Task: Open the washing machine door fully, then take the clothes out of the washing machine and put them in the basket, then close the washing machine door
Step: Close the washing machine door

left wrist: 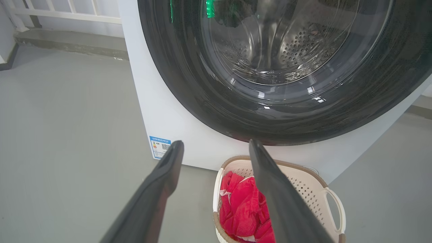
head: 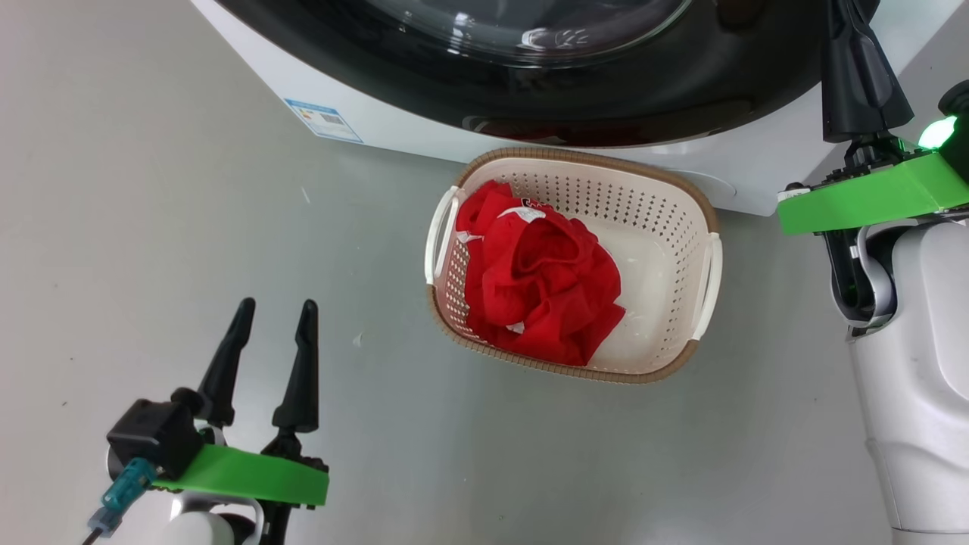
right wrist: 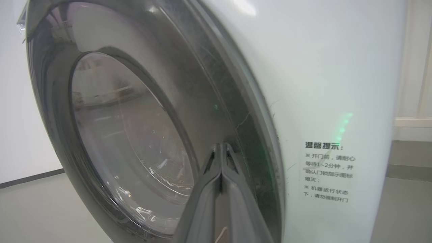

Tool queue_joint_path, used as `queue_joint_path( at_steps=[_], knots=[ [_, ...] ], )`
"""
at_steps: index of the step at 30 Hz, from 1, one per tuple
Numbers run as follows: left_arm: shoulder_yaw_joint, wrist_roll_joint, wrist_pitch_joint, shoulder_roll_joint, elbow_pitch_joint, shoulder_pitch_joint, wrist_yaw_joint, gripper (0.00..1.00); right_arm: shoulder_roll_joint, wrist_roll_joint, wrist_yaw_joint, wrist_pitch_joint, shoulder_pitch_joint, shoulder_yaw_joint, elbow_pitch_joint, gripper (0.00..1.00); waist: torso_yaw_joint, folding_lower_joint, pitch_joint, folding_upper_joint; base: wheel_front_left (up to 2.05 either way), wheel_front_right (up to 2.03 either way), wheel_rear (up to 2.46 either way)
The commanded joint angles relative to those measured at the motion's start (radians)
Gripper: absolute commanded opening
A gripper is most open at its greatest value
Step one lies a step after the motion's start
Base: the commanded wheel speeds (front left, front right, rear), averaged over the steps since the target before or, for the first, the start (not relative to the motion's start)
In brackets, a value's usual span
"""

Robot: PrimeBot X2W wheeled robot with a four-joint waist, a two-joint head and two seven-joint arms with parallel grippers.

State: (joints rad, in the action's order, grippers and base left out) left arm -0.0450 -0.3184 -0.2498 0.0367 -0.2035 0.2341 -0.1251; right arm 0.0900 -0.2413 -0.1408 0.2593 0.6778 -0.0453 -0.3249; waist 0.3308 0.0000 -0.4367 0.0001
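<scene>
Right gripper (right wrist: 221, 145) is running fully pinched, holding nothing, with tips at the rim of the washing machine door (right wrist: 135, 135), probably pushing it flush to the washing machine (right wrist: 320, 84). Left gripper (head: 276, 304) is idling wide open and empty beside the basket (head: 681, 189). The clothes (head: 541, 288) are sitting inside it.

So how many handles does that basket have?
2. One white handle is on the left end of the basket, next to the red clothes; the other handle is on the right end. The whole rim shows, so none seems hidden.
</scene>
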Motion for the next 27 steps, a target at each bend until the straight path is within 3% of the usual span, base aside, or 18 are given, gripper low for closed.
queue_joint_path(
  at_steps=[1,9,11,12,13,27],
  knots=[
    [0.029,-0.005,-0.012,0.017,0.017,0.011,-0.006,1.0,-0.004,0.006,0.01,0.002,0.046,0.002,0.027,0.0,0.0,0.0,0.002,-0.0001,0.0,0.0,0.0],
    [0.035,0.002,-0.012,0.019,0.003,0.002,-0.006,1.0,-0.016,-0.002,0.01,0.002,-0.019,0.035,0.017,0.0,-0.011,0.0,0.043,-0.0001,0.0,0.0,0.0],
    [0.037,0.005,-0.012,0.024,-0.001,-0.005,-0.006,1.0,-0.018,-0.005,0.01,0.002,-0.049,0.051,0.013,0.32,-0.017,0.0,0.059,-0.0001,0.0,0.0,0.0],
    [0.038,0.006,-0.012,0.026,-0.002,-0.009,-0.006,1.0,-0.02,-0.006,0.01,0.002,-0.065,0.058,0.012,0.61,-0.02,0.0,0.068,-0.0001,0.0,0.0,0.0],
    [0.04,0.007,-0.012,0.03,-0.003,-0.014,-0.006,1.0,-0.021,-0.007,0.01,0.002,-0.082,0.066,0.011,0.99,-0.025,0.0,0.078,-0.0001,0.0,0.0,0.0],
    [0.053,0.026,-0.012,0.083,0.001,-0.073,-0.006,1.0,-0.036,-0.028,0.01,0.002,-0.304,0.108,0.047,1.0,-0.1,0.0,0.192,-0.0001,0.0,0.0,0.0]
  ],
)
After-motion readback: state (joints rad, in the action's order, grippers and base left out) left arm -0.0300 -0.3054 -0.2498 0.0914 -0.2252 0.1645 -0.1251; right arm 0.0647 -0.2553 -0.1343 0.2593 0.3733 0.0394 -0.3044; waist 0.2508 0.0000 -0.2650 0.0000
